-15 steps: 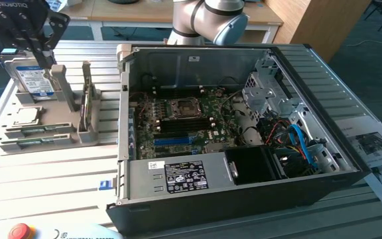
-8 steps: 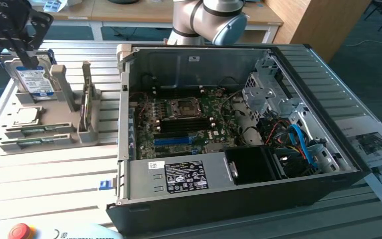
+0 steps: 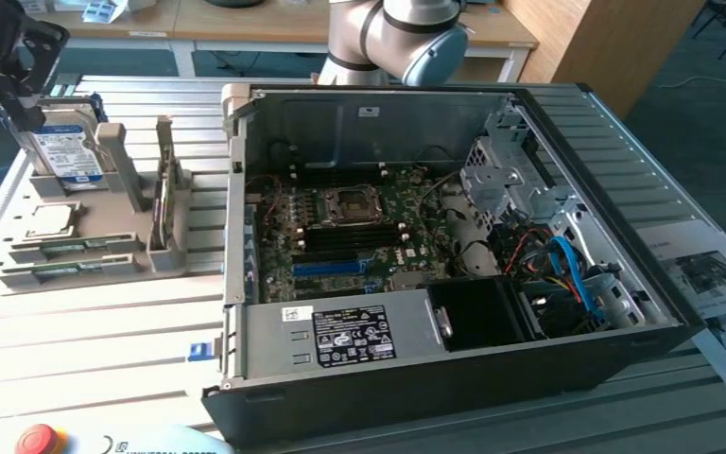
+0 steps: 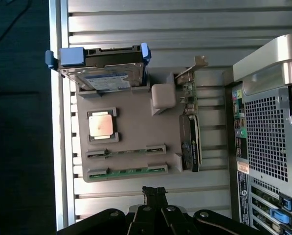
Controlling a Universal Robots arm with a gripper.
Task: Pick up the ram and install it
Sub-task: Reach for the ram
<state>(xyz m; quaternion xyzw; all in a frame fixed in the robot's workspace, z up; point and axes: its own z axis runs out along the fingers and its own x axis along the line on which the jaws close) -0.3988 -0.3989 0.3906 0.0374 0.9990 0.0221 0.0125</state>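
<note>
Two green ram sticks lie side by side in slots of the grey holder (image 3: 111,213), one (image 3: 71,248) behind the other (image 3: 67,272). The wrist view looks down on both rams (image 4: 126,151) (image 4: 126,171). My gripper (image 4: 154,192) hangs above the table just off the holder's edge, nearest the outer stick, with its black fingers pressed together and nothing between them. In the exterior view the gripper (image 3: 10,90) is the dark shape high at the exterior view's left, over the holder. The open computer case (image 3: 590,364) shows its motherboard (image 3: 351,236) with dark memory slots.
The holder also carries a blue-labelled hard drive (image 3: 63,151), a square silver processor (image 3: 50,220) and an upright expansion card (image 3: 165,189). The case's rear panel (image 4: 268,142) stands close beside the holder. A red stop button (image 3: 38,440) sits at the table's front edge, and papers (image 3: 717,284) lie at the exterior view's right.
</note>
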